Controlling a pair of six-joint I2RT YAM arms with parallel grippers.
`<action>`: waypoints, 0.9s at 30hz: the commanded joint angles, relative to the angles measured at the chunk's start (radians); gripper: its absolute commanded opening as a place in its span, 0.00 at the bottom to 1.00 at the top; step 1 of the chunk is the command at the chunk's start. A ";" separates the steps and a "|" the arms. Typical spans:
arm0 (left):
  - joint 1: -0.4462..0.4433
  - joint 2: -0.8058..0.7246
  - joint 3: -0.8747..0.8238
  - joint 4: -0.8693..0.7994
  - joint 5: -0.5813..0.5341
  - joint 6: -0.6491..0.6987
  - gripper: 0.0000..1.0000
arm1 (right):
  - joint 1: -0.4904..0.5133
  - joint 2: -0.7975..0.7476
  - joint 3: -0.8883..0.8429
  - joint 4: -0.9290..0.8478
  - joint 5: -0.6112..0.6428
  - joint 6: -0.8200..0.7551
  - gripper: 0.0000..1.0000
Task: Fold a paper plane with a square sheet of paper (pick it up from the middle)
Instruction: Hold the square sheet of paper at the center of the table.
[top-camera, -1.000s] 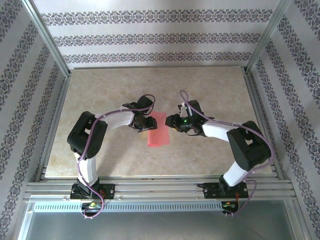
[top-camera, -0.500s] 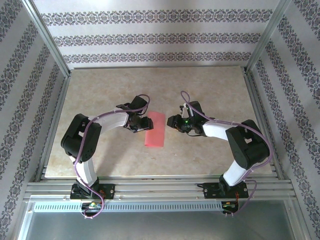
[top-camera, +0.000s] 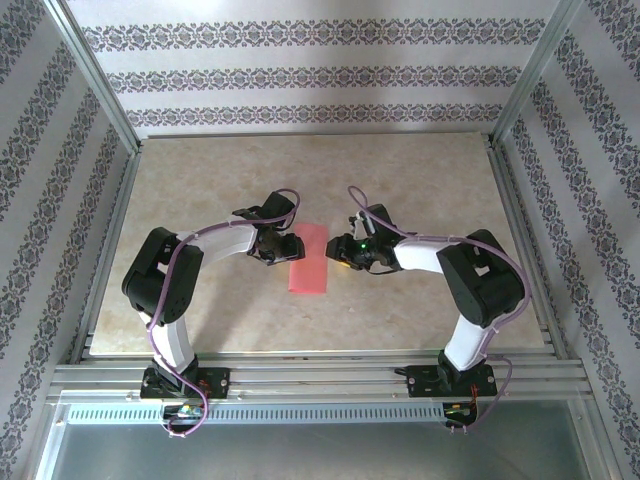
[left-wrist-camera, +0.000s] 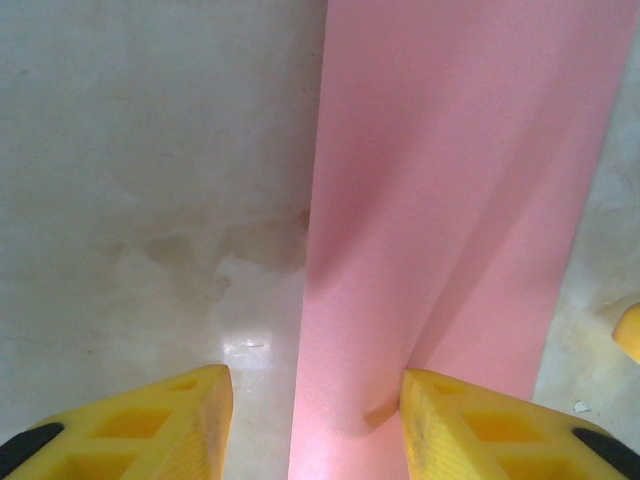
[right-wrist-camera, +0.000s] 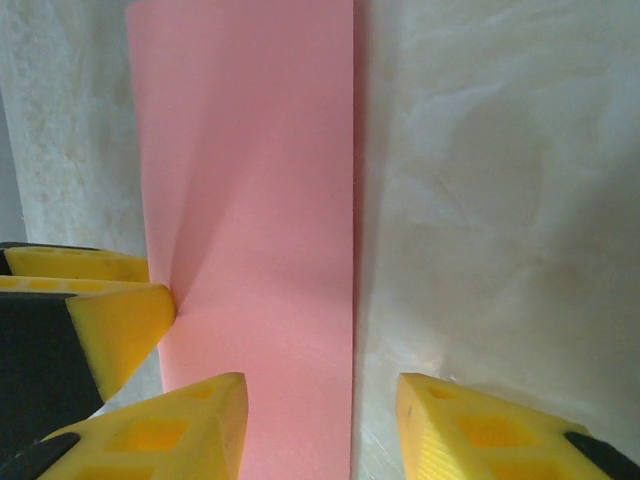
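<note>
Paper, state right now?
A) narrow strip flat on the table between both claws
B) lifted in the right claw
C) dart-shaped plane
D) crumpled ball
A: the paper lies as a long narrow strip on the table, between the left claw and the right claw.

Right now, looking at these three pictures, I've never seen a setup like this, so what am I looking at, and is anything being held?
These are two robot arms bolted at the near edge of a table. The overhead picture looks down on both: the left gripper and right gripper face each other across a pink sheet of paper lying flat on it. The other two pictures come from cameras on each wrist, so the yellow wedges are fingertips. Both grippers are open; nothing is held, though one left finger touches the paper's edge.
</note>
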 joint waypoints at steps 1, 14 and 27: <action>0.015 -0.014 0.013 -0.036 -0.027 0.014 0.48 | 0.018 0.032 0.047 -0.022 -0.012 -0.014 0.44; 0.017 -0.002 0.021 -0.058 -0.036 0.027 0.43 | 0.058 0.104 0.112 -0.031 -0.047 -0.020 0.33; 0.018 0.018 0.020 -0.062 -0.043 0.023 0.40 | 0.071 0.121 0.134 -0.045 -0.038 -0.026 0.31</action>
